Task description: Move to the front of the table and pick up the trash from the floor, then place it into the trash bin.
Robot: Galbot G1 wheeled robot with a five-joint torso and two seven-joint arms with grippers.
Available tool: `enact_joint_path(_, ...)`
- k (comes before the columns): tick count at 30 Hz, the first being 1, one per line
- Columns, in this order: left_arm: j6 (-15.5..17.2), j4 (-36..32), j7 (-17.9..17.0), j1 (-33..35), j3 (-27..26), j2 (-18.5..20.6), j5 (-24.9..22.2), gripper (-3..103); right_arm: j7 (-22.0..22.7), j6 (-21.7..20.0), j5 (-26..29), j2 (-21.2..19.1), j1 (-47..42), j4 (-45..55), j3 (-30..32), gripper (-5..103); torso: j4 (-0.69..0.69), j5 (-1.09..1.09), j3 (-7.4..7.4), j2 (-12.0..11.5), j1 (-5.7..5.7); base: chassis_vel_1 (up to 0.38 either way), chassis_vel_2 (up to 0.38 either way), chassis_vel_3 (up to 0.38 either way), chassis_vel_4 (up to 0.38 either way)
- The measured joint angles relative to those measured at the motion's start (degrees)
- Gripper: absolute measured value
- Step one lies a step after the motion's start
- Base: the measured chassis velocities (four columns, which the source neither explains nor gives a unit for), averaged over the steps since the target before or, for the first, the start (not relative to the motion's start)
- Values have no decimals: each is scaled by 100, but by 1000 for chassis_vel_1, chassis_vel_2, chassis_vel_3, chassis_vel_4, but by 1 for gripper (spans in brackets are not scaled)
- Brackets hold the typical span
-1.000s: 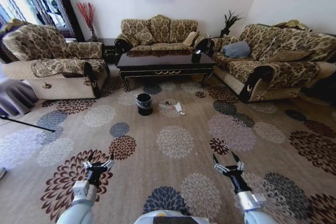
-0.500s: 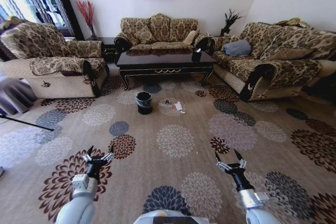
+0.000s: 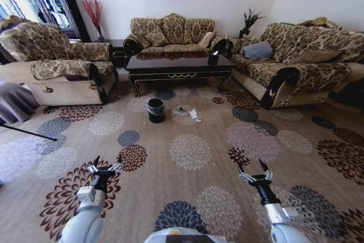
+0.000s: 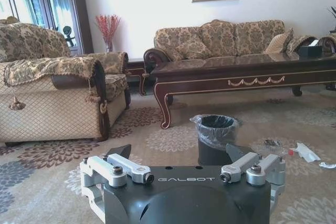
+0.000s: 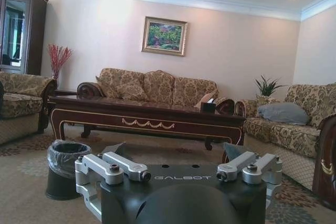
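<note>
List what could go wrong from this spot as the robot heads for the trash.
1. The bin stands right beside the trash; a reaching arm might tip it.
2. The table sits just behind the litter, so driving too far could bump its legs.
3. The scraps are small and pale on a busy patterned floor, so some may be missed.

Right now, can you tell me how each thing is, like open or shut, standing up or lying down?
Left gripper: open, empty, above the carpet.
Right gripper: open, empty, above the carpet.
Trash bin: upright, lined with a bag, open at the top.
Trash: lying on the floor beside the bin.
Table: standing behind the bin, with a dark box on top.
</note>
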Motion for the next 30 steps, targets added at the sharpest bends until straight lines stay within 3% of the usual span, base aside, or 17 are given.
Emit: enact_joint_path(30, -17, -49, -30, -59, 193, -24, 256, 100, -281, 246, 107, 24, -49, 33, 122, 100, 0, -1, -432, -705, -271, 0, 0, 0, 0)
